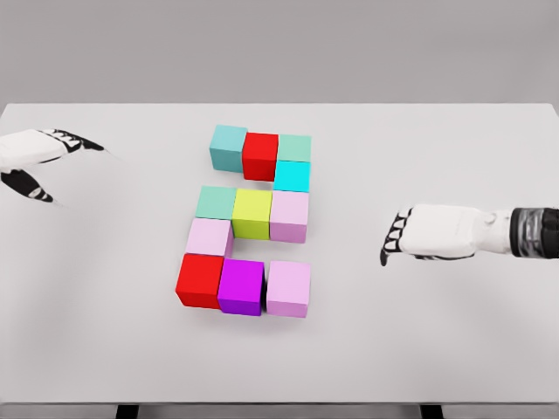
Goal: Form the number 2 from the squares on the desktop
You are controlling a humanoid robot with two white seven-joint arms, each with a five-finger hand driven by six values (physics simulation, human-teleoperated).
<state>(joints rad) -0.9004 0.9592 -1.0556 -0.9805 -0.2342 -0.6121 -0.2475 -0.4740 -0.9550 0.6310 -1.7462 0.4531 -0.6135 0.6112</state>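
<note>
Head view gives us the right hand first, low over the table to the right of the blocks, fingers curled downward and holding nothing. It sits well apart from the nearest cube. Our left hand shows at the far left edge, also empty, fingers loosely spread, well apart from the figure.

Between the hands lie the cubes, gathered mid-table. The top row runs teal cube, red cube, mint cube. Below the mint one sits the cyan cube, touching it. The middle row reads green cube, yellow cube, pink cube. Under its left end sits the pale pink cube. The bottom row is the lower red cube, the purple cube and the lilac cube.

We judge the 2 essentially formed: top bar, right link, middle bar, left link, bottom bar. The step in hand looks like final tidying or withdrawal. Rows sit slightly skewed, the top bar a little offset from the rest, so any next move calls for only light nudges from the side, taking care not to push neighbours out of line.

We see no brands, labels or writing anywhere; the cube faces are plain.
</note>
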